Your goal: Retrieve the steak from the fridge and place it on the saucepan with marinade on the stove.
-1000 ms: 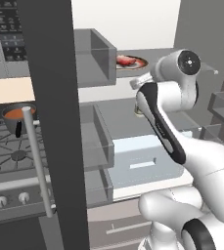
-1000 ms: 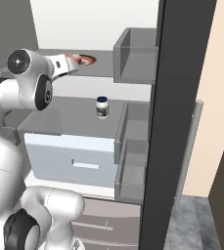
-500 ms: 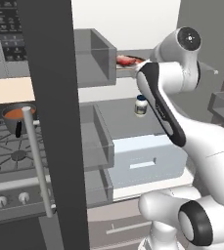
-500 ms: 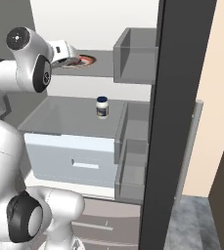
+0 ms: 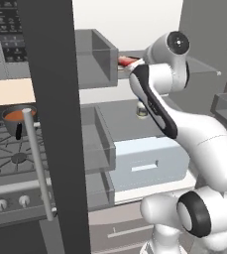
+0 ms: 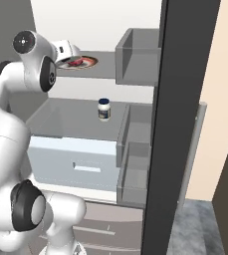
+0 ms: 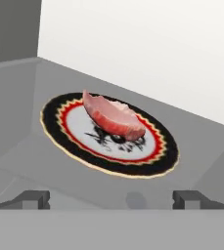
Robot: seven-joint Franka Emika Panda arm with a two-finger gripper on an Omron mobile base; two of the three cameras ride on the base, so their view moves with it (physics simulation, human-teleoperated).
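We've got the pincer (image 7: 111,199) wide open, holding nothing, short of the steak (image 7: 113,117) mid-plate (image 7: 64,138) on the shelf (image 7: 25,166). Probably soft, slippery; we'd pinch across its raised middle.

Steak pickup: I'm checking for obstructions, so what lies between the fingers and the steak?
In the hand view, only bare grey shelf and the plate's near rim lie between the fingers and the steak.
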